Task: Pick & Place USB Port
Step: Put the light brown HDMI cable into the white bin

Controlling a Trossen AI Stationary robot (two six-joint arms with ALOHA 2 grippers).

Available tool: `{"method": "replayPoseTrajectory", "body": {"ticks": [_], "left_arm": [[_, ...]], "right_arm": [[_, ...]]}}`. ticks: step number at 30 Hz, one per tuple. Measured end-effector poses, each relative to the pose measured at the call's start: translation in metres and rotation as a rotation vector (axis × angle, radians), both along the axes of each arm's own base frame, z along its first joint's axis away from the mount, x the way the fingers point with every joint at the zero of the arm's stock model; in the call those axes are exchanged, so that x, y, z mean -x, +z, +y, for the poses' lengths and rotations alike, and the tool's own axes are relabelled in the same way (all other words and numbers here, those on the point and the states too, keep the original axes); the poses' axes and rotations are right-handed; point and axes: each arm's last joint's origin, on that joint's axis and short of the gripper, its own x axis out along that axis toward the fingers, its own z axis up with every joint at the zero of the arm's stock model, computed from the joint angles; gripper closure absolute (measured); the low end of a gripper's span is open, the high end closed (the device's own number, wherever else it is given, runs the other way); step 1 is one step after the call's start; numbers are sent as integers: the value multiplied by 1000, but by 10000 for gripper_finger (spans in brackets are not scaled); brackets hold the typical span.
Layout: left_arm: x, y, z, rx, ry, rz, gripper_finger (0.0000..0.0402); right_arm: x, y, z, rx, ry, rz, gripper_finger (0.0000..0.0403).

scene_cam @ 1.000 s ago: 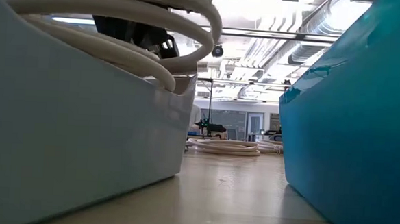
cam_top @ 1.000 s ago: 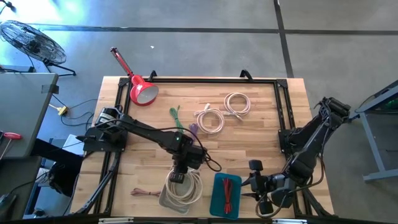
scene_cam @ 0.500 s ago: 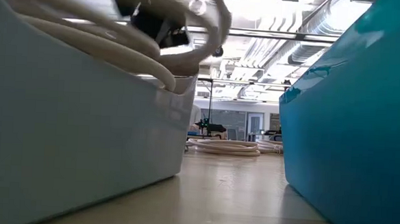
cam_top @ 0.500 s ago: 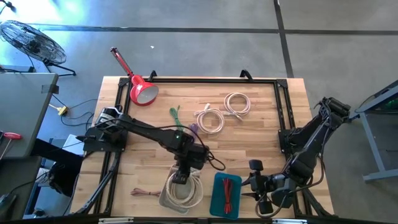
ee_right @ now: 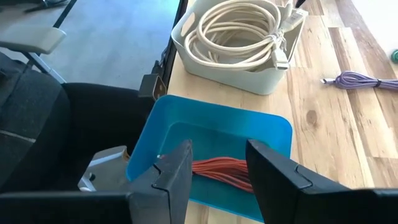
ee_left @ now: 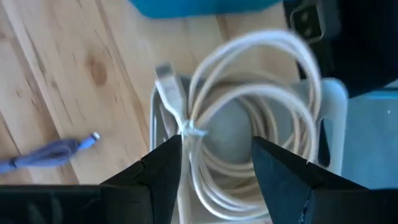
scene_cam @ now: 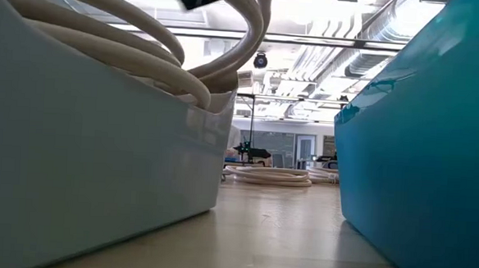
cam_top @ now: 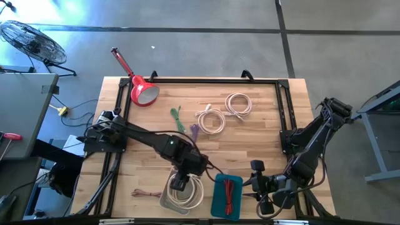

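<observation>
- left gripper (cam_top: 180,184) sits right over the white bin (cam_top: 164,201), fingers spread apart with nothing between them; the white cable (ee_left: 249,124) lies coiled in the bin under it, so that piece looks placed
- my worry: the coil isn't sitting flat. In the low view a loop (scene_cam: 228,35) arches well above the bin wall, and in the left wrist view its plug end (ee_left: 168,81) shows near the rim. If the fingers catch that loop on the way up, the whole coil could get dragged out of the bin
- also the coil is springy, so it could push itself over the rim even untouched
- just beside the bin, the blue tray (cam_top: 215,203) holds the red cable (cam_top: 229,192); a cable flicked out of the bin could land across it and mix the two
- right gripper (ee_right: 217,163) hangs on the far side of the tray from the bin, fingers parted and empty, looks like it's just waiting. Close to the tray edge though, a careless swing could nudge it
- further from the bin, toward the middle of the table: purple cable (cam_top: 194,129) and green cable (cam_top: 177,117), then two more white coils (cam_top: 212,120) (cam_top: 237,104) side by side
- those two lie nearly touching, so grabbing one could snag the other along with it
</observation>
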Motion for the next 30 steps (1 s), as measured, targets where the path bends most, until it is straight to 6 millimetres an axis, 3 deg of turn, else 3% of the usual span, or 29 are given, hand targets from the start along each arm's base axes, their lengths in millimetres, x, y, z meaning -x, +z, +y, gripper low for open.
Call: {"method": "replayPoseTrajectory", "body": {"ticks": [9,21,26,30], "left_arm": [[4,-27,4,-41,8,70,214],[1,-29,3,-59,1,31,219],[0,-24,2,-65,-59,-4,251],[0,-23,2,-82,-118,-21,313]], "right_arm": [[0,0,0,10,0,1,261],[1,-3,-4,61,-22,7,261],[1,-3,-3,60,-20,8,261],[1,-3,-3,60,-20,8,261]]}}
